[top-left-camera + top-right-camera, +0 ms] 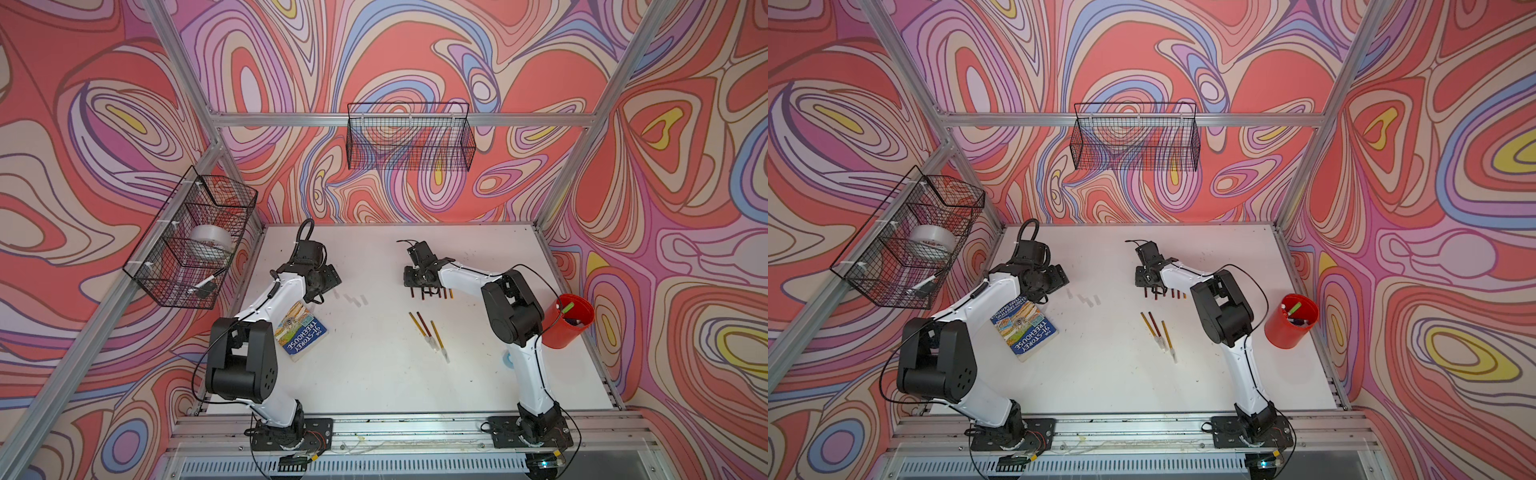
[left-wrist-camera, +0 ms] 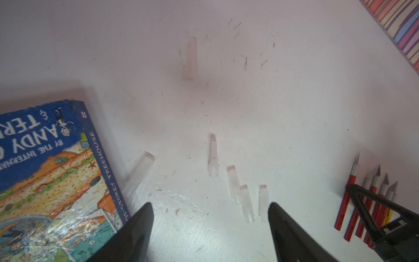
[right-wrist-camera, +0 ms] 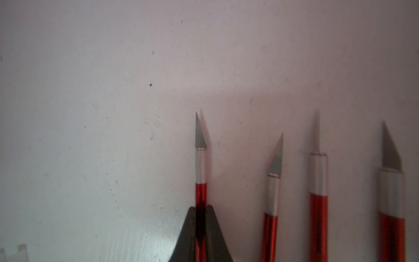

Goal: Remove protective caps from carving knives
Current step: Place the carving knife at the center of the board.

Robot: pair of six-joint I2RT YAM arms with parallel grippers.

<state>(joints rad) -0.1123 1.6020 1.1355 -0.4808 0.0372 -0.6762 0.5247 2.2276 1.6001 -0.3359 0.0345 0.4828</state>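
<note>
1. Mid-frame in both top views, a bit right of centre, lie three capped knives. The fitted caps sit on their lower ends, so we count these as not yet done.
2. Up & right of that trio, under the right gripper, we see a row of bare knives. The R wrist cam shows their grey blades exposed, w/ no caps on them.
3. The R claw is pinched on the red knife by its handle, blade bare, beside the row. We can't tell if it lies on the table or hangs just above it.
4. Loose caps lie left of centre in a top view, between the two arms and up-right of the book. The L wrist cam shows approx six, some touching.
5. The left gripper hangs over those caps w/ jaws spread wide & nothing between them.
6. Our read is that we're approx two-thirds through, w/ six or so knives stripped & three to go. The count is rough because the handles under the R arm overlap.
7. Step in hand, as we judge it, is parking the latest stripped knife w/ the bare row. The capped trio comes next.
8. One risk we see is that the clear caps barely show on the white table.
</note>
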